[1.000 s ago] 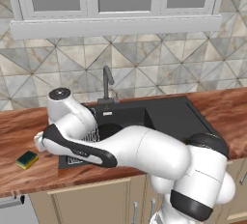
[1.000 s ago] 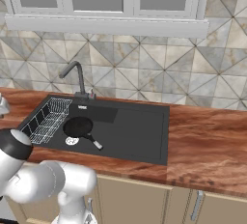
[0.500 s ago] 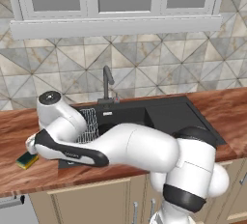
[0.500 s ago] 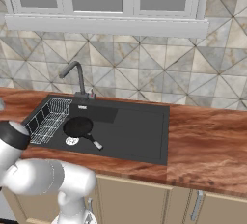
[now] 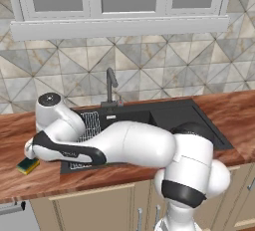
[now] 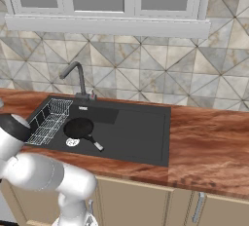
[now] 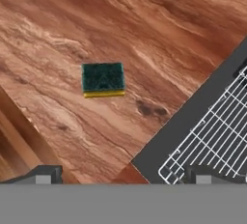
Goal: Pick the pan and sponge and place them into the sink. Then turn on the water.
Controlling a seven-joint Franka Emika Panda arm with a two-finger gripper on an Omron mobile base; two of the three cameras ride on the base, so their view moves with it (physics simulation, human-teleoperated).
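reaching: the arm has swung further left over the last second, out past the sink [image 5: 164, 118] edge and over the wooden counter [image 7: 159, 30], so the hand now hangs above the sponge [image 7: 103, 79].
gripper: the gripper [image 7: 123, 174] is spread wide, nothing between the tips; its two dark tips [image 7: 43, 174] rise at the bottom of the hand view.
sponge: lies flat on the counter, green scouring face up, yellow edge showing, well clear of the sink rim; in the left base view the sponge [image 5: 28, 165] sits just beside the arm's hand end.
pan: the black frying pan [image 6: 80, 128] rests in the basin next to the white wire rack [image 6: 48, 122], handle pointing toward the front.
faucet: the faucet [image 6: 75, 76] shows no stream.
meaning: judged from this, the pan part looks done and the sponge pick is in hand; the hand likely needs to centre over the sponge and descend before closing.
risk: the sponge is small and low, so an off-centre closing could push it aside.
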